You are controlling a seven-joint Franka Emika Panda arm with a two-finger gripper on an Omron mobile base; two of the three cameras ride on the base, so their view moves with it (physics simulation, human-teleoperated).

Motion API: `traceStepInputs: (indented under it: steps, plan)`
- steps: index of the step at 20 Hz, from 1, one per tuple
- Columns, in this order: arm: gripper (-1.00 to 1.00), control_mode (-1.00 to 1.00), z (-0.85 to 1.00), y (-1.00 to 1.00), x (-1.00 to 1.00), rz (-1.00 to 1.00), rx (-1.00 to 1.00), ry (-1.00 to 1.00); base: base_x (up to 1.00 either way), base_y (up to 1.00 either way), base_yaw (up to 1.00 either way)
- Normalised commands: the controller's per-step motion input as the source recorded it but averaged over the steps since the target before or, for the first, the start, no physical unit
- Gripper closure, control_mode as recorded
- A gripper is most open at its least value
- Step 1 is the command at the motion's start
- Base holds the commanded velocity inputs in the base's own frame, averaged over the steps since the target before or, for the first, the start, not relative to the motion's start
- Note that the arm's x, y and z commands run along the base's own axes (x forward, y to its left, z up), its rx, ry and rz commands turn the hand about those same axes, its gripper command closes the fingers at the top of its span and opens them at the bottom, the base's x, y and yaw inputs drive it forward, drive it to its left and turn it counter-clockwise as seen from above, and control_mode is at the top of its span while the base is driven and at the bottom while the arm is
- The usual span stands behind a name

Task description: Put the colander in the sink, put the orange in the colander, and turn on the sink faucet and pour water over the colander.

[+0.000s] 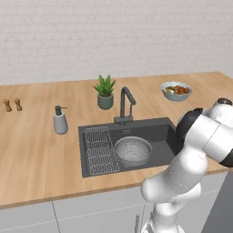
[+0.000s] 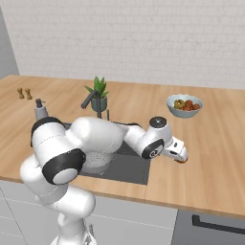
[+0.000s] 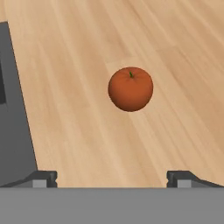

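The colander [image 1: 133, 151] already sat in the sink [image 1: 159, 132] at the centre of the left base view, beside the wire rack [image 1: 100, 150], ready to receive fruit. The orange [image 3: 130, 89] lay on the wooden counter [image 3: 78, 65], centre of the hand view. The gripper [image 3: 112, 177] hung over it, jaws spread wide and empty, apparently lined up to straddle the orange for a pick.

base views flank sink [image 1: 166, 132], hand view close above counter [image 3: 65, 65]
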Motion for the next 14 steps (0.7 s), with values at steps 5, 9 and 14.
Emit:
traceStepInputs:
  steps: [5, 9, 14]
  plan:
    - [-1.0, -1.0, 0.02, -0.54, 0.0, -0.04, 0.02, 0.0, 0.0, 0.0, 0.0]
    - [-1.0, -1.0, -0.08, -0.4, 0.01, 0.0, 0.04, -0.02, 0.0, 0.0, 0.0]
    - [-1.0, -1.0, -0.17, -0.11, 0.21, 0.0, 0.04, -0.08, 0.0, 0.0, 0.0]
